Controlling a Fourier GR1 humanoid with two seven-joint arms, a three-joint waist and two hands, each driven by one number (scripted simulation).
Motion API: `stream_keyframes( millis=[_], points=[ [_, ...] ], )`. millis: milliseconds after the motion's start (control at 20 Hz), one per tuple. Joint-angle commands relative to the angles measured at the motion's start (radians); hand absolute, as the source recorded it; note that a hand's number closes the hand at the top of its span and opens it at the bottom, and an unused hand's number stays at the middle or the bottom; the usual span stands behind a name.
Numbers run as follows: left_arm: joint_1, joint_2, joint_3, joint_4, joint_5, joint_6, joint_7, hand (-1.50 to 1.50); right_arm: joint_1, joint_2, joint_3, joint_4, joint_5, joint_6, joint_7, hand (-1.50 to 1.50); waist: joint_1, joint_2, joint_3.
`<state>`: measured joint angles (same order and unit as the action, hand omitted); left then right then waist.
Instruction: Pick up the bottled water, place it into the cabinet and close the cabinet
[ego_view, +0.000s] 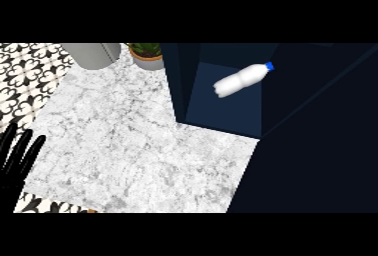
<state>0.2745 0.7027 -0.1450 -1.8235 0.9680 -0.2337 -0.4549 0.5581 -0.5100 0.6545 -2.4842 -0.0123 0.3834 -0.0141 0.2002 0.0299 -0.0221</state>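
Observation:
The water bottle (241, 80), clear white with a blue cap, lies tilted inside the dark blue cabinet (221, 112) at the upper right, cap pointing up and right. The cabinet's interior shows, and its dark door (317, 140) stands swung out across the right side of the view. My left hand (18, 150) rests at the left edge with straight fingers pointing up, holding nothing. No part of my right hand shows.
A grey cylindrical container (92, 54) and a potted plant (148, 54) stand at the back of the marble counter (133, 145). Patterned black-and-white tiles (22, 75) lie beyond the counter's left edge.

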Motion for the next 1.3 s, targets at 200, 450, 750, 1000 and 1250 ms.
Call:
stream_keyframes(
  millis=[200,450,750,1000,1250],
  points=[
    [-0.022,0.029,0.014,0.001,0.012,-0.03,0.019,-1.5,-0.195,-0.029,0.086,-0.038,0.025,0.101,0.115,1.5,0.048,0.006,-0.006],
    [-0.019,0.038,0.032,0.016,0.023,-0.038,0.019,-1.5,-0.249,0.004,0.089,-0.01,0.004,0.087,0.153,1.5,0.041,0.003,-0.006],
    [-0.013,0.049,0.036,0.029,0.025,-0.064,0.022,-1.5,-0.313,0.005,0.069,0.006,-0.008,0.101,0.182,1.5,0.053,0.004,-0.008],
    [-0.032,0.055,0.049,0.035,0.039,-0.063,0.029,-1.5,-0.332,0.034,0.061,0.006,-0.029,0.086,0.201,1.5,0.027,0.009,-0.007],
    [-0.024,0.049,0.05,0.045,0.046,-0.077,0.022,-1.5,-0.312,0.074,0.071,0.042,-0.08,0.074,0.207,1.5,0.047,0.027,-0.007]
  ],
)
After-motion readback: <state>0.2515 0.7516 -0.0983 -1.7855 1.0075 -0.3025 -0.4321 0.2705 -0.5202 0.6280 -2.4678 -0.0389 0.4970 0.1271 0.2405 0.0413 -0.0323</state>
